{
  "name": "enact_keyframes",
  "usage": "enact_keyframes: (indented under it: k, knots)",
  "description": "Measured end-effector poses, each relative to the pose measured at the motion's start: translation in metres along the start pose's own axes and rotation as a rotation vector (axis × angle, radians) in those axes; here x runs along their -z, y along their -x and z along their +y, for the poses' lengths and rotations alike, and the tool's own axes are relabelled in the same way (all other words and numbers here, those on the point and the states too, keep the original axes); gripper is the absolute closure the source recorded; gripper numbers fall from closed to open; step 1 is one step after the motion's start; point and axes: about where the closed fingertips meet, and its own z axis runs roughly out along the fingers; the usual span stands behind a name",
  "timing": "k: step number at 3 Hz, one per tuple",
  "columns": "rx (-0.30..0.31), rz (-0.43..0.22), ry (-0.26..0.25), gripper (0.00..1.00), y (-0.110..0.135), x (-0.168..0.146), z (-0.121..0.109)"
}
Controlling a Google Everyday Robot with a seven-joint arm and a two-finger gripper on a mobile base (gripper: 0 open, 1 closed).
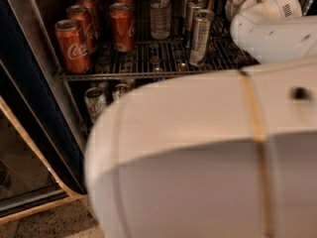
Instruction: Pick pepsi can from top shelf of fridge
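Pick barely begun: the white-cased gripper (237, 5) sits over the right end of the silvery wire top shelf (148, 58) of the steel-framed fridge (37, 43), its state impossible to tell, tall slim silver cans (200, 36) just left of it, the dark-blue pepsi can unseen, perhaps hidden behind it

The white arm (208, 152) has a thin yellowish band; the claw is out of sight. On the silvery wire top shelf (148, 76) stand red cans (73, 46) with white script and slim silver cans (200, 31). The fridge (29, 113) has dark blue trim.
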Motion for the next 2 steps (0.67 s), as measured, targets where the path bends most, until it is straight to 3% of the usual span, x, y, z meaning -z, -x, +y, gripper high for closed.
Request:
enact_keyframes:
  k: [1,2]
  knots:
    - [-0.014,-0.028,-0.091,1.00,-0.0009,0.0143,-0.0240]
    - [-0.014,-0.028,-0.091,0.98,-0.0009,0.0143,-0.0240]
